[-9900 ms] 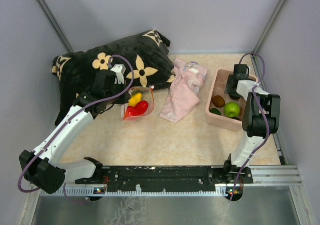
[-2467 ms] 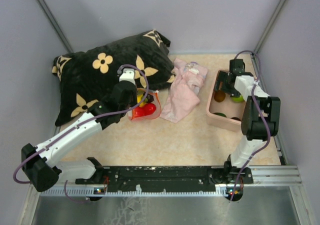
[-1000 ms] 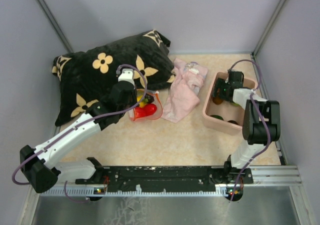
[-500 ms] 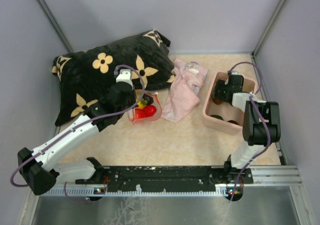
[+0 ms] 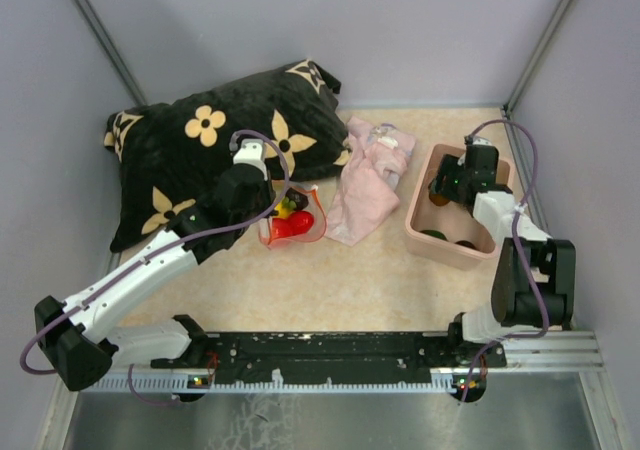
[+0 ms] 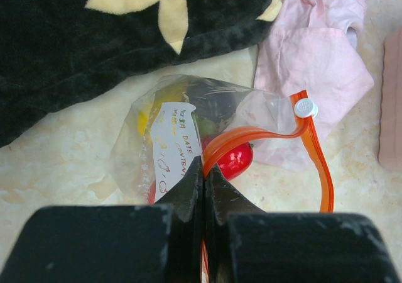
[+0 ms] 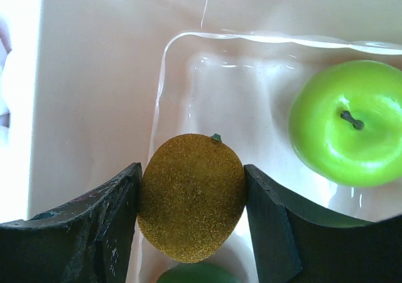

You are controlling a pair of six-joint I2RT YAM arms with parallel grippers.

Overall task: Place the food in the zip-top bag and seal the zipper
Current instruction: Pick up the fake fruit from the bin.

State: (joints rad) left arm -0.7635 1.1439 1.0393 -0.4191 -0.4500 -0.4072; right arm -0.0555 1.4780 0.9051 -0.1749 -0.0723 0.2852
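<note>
The zip-top bag (image 5: 292, 222) lies in front of the pillow with its mouth open and red and yellow food (image 6: 235, 160) inside. My left gripper (image 6: 205, 170) is shut on the orange zipper (image 6: 264, 135) near the bag's white label; the white slider (image 6: 305, 107) sits at the far end. In the pink bin (image 5: 415, 220), my right gripper (image 7: 192, 192) has closed on a brown kiwi (image 7: 188, 214), with both fingers (image 7: 119, 201) touching its sides. A green apple (image 7: 345, 132) lies beside it, and another green fruit (image 7: 195, 275) shows below.
The black flowered pillow (image 5: 200, 150) fills the back left, right behind the bag. A pale pink cloth (image 5: 365, 180) lies between the bag and the bin. The bin stands near the right wall, with two dark fruits (image 5: 450, 238) at its near end.
My right gripper's fingers have narrowed onto the kiwi, and its wrist has shifted slightly right over the bin. The left gripper keeps hold of the zipper, almost still.
</note>
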